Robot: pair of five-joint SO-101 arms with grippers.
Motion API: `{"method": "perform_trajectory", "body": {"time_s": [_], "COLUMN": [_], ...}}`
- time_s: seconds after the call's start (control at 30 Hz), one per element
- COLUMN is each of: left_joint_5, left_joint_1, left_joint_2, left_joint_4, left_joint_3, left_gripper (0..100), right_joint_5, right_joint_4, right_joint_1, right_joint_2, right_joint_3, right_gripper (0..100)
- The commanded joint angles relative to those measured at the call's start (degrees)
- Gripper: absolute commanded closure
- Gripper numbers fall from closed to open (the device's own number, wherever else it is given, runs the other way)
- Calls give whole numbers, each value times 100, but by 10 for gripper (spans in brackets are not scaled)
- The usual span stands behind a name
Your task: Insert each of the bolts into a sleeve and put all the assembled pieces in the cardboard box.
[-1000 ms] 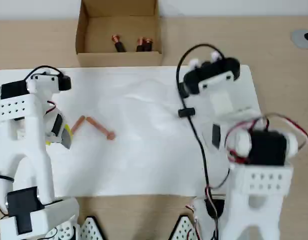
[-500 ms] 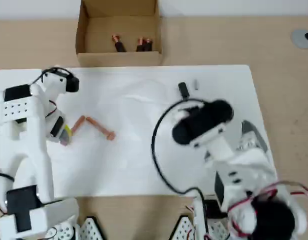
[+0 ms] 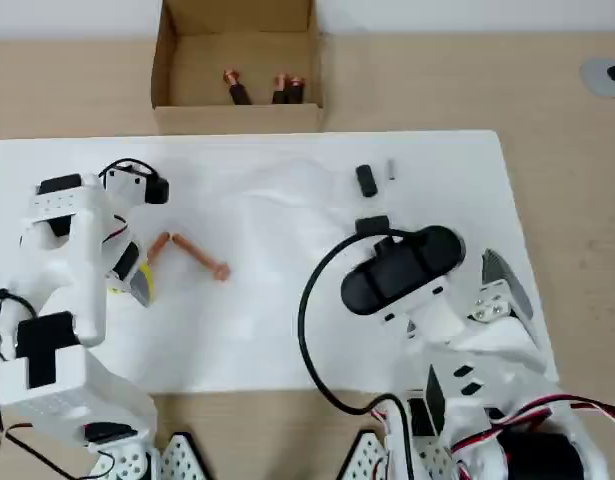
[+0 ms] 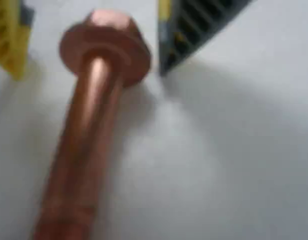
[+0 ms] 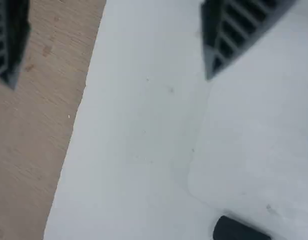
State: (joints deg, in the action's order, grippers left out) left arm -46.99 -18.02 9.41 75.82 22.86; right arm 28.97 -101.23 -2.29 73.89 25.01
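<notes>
Two copper bolts lie end to end on the white mat (image 3: 287,330): one bolt (image 3: 158,248) nearer my left arm, the other bolt (image 3: 202,258) beside it. My left gripper (image 3: 136,279) is open just beside the near bolt. In the left wrist view that bolt's flanged head (image 4: 105,44) sits between the fingers of the open gripper (image 4: 88,70). A black sleeve (image 3: 366,181) lies at the mat's far side and is also seen as a sleeve (image 5: 239,231) in the right wrist view. My right gripper (image 3: 507,288) is open over the mat's right edge, its fingers (image 5: 229,35) empty.
The cardboard box (image 3: 167,70) stands beyond the mat and holds several assembled pieces (image 3: 277,88). A small grey piece (image 3: 391,170) lies next to the sleeve. Bare wooden table (image 5: 38,150) borders the mat. A black cable (image 3: 312,330) loops from the right arm.
My right arm has pulled back from the mat's far side to the front right, uncovering the black sleeve. My left arm has shifted to the right, closer to the near bolt.
</notes>
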Motion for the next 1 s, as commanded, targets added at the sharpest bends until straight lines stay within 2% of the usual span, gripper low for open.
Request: {"method": "perform_trajectory", "body": {"time_s": [0.0, 0.1, 0.17, 0.33, 0.57, 0.73, 0.83, 0.97], "left_joint_5": [70, 299, 396, 378, 352, 264, -88, -607], "left_joint_1": [-35, -44, -18, 97, 97, 0, -53, -246], "left_joint_2": [330, 330, 321, 321, 321, 321, 321, 321], "left_joint_4": [-79, -53, 343, 1662, 2444, 2462, 2462, 2462], "left_joint_3": [-149, -387, -686, -2013, -3174, -3253, -3244, -3376], "left_gripper": [827, 914, 957, 923, 925, 933, 987, 990], "right_joint_5": [62, 62, 62, 62, 62, 62, 62, 62], "right_joint_4": [79, 79, 88, 88, 88, 88, 88, 88], "right_joint_1": [101, 101, 101, 92, 92, 92, 92, 92], "right_joint_2": [4, 4, 4, 4, 4, 4, 4, 4], "right_joint_3": [13, 13, 13, 13, 13, -4, -4, -4], "right_gripper": [716, 716, 716, 716, 716, 716, 716, 716]}}
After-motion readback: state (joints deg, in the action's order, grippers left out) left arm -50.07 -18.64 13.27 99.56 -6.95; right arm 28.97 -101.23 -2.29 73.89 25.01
